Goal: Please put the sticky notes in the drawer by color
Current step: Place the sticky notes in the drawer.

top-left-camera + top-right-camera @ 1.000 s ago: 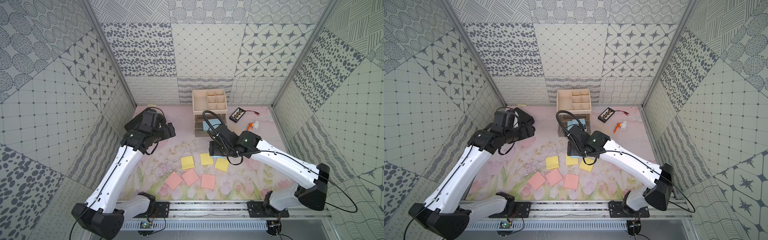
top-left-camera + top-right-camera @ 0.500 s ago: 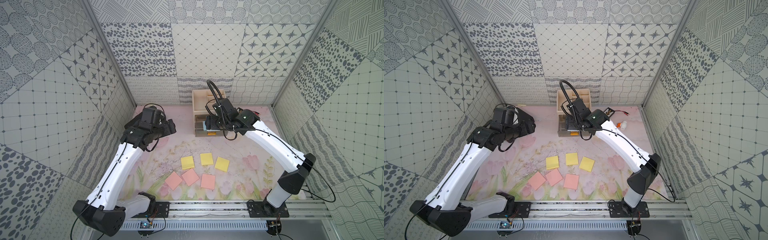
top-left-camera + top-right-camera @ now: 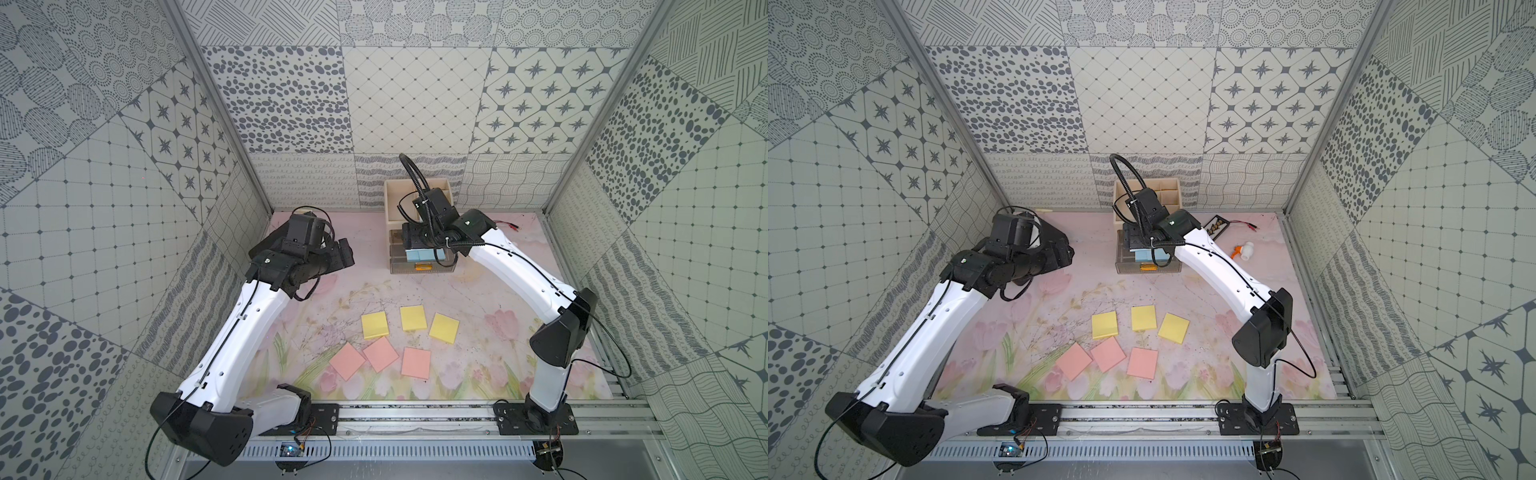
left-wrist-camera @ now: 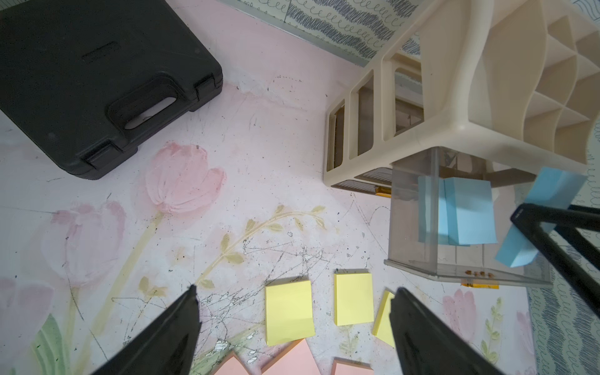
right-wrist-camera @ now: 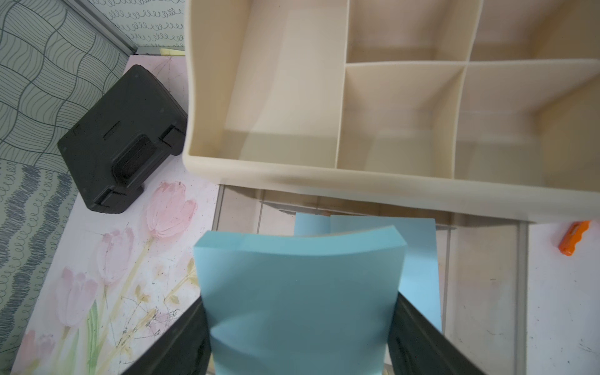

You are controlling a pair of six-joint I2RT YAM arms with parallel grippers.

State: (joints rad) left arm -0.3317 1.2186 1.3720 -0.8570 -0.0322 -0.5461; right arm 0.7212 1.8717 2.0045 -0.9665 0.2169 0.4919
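- Right wrist view is showing the right gripper [image 5: 299, 298] clamping a blue pad [image 5: 298, 279] over the open drawer [image 5: 480, 276], with other blue pads [image 5: 418, 259] lying inside.
- Left gripper [image 4: 296, 289] is hovering, jaws apart, empty.
- Yellow pads [image 3: 375, 326] and pink pads [image 3: 381, 353] are lying on the mat [image 3: 478, 291].

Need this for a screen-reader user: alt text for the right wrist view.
The right gripper holds a bowed light blue sticky pad over the open grey drawer, where blue pads lie. Nearby: the cream divided tray and a black case.
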